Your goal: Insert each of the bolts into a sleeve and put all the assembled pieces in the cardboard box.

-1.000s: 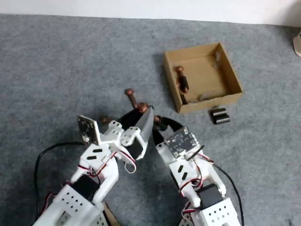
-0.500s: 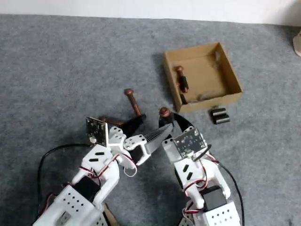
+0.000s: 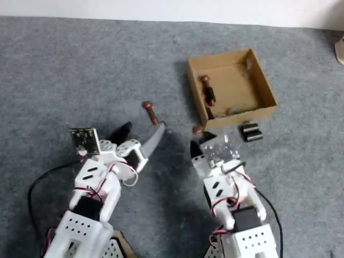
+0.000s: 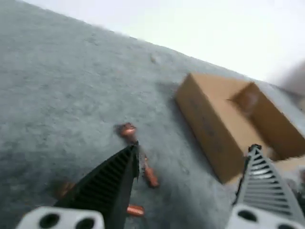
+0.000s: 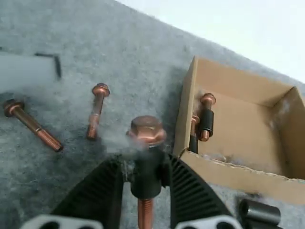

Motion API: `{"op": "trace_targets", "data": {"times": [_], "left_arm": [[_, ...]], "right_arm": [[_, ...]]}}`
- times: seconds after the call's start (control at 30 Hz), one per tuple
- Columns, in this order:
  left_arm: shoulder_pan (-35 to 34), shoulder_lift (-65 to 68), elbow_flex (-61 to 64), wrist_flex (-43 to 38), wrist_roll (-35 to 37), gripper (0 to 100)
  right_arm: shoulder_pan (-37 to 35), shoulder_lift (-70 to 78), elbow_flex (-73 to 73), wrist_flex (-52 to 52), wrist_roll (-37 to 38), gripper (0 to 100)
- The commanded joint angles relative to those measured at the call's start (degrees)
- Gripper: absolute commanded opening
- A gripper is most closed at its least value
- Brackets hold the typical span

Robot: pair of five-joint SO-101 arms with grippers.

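On the left, the left gripper (image 3: 144, 128) hangs low over the grey table (image 3: 64, 70); its fingers are spread wide and nothing is between them; a loose bolt (image 3: 152, 114) lies on the table just past its tips; in the middle, the right gripper (image 5: 145, 163) has its fingers pinching a black sleeve (image 5: 145, 179) with a held bolt (image 5: 147, 130) pushed through it, head on top; this piece is near the front left corner of the cardboard box (image 3: 263, 80), outside it; two finished pieces lie inside the box by its left wall; two bare sleeves (image 3: 250, 131) lie on the table just in front of the box.
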Motion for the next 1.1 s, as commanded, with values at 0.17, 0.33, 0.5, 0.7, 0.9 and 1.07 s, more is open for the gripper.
{"op": "trace_targets", "data": {"times": [0.17,0.33,0.5,0.7,0.9,1.07], "left_arm": [[-2.07,-0.75,1.45,0.26,0.18,27],[-2.07,-0.66,1.54,0.26,0.18,10],[-2.07,-0.66,1.54,0.35,-0.26,1],[-2.07,-0.57,1.54,0.35,-0.26,3],[-2.07,-0.57,1.54,0.35,-0.26,2],[-2.15,-0.57,1.54,0.35,-0.26,2]], "right_arm": [[4.62,30.64,-24.75,-7.34,-0.62,0.5],[7.96,47.34,-34.07,-13.58,-0.62,0.5],[8.48,62.73,-44.53,-16.75,-0.44,0.5],[9.89,79.08,-59.21,-17.01,-0.53,0.5],[13.93,93.85,-72.04,-17.01,-0.53,0.5],[14.99,103.25,-78.37,-16.75,-0.53,0.8]]}}
